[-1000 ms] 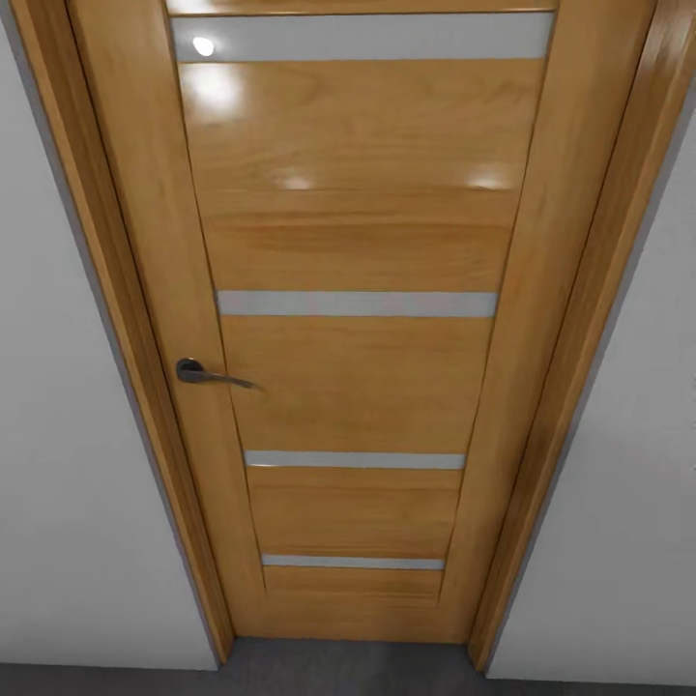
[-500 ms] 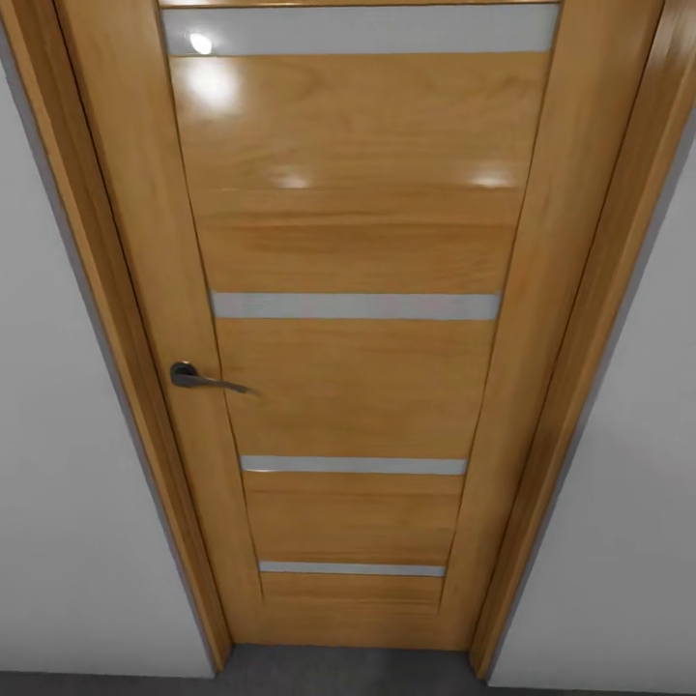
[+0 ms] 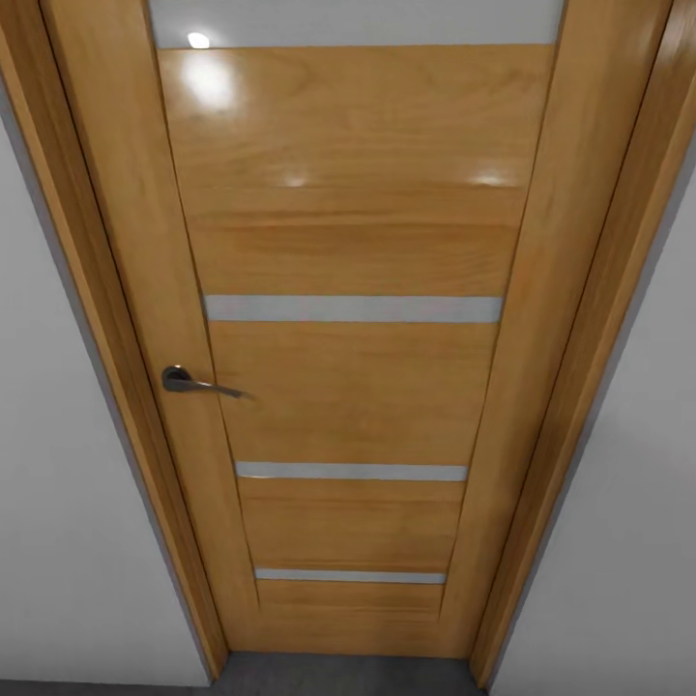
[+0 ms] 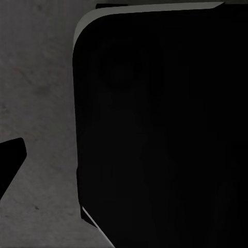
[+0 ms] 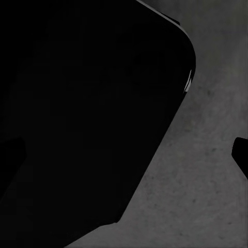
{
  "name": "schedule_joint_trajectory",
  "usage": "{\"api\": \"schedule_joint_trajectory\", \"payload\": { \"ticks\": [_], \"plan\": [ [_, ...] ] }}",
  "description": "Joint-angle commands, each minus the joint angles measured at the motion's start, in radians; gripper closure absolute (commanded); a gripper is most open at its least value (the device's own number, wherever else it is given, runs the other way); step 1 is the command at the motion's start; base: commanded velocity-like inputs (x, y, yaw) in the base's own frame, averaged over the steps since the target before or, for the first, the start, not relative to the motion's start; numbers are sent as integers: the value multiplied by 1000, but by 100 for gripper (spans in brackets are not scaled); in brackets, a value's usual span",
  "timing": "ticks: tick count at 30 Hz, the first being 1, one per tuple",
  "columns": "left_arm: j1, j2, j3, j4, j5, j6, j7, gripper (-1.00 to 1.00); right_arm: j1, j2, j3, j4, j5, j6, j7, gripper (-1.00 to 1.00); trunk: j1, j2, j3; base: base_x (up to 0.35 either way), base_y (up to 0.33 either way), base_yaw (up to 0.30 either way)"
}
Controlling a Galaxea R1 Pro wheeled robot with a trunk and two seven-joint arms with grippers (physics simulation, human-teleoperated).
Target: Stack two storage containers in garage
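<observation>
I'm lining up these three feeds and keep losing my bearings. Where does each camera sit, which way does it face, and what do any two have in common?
Head view: on the robot's head, looking forward and down at a closed wooden door with a lever handle, between white walls.
Left wrist view: near the left gripper, looking down at the grey concrete floor, beside a large black body part.
Right wrist view: near the right gripper, facing the floor beside a similar black body part.
Shared: both wrist views show mottled concrete.

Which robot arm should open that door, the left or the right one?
Probably the left. The handle sits on the door's left side in the head view, which is the left arm's side. Both wrist views look down at grey floor, so neither arm seems raised yet.
</observation>
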Motion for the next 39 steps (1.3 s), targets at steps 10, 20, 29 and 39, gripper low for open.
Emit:
{"api": "schedule_joint_trajectory", "payload": {
  "ticks": [10,20,29,39],
  "plan": [
    [0,0,1,0,1,-1,0,-100,-1,0,7,1,-4,-4,0,-100,0,0,-1,0,0,0],
    [0,0,1,0,1,-1,0,-100,-1,0,7,1,-5,-2,0,-100,0,0,-1,0,0,0],
    [0,0,1,0,1,-1,0,-100,-1,0,7,1,-6,-2,0,-100,0,0,-1,0,0,0],
    [0,0,1,0,1,-1,0,-100,-1,-1,7,1,-5,-2,0,-100,0,0,-1,0,0,0]
  ]
}}
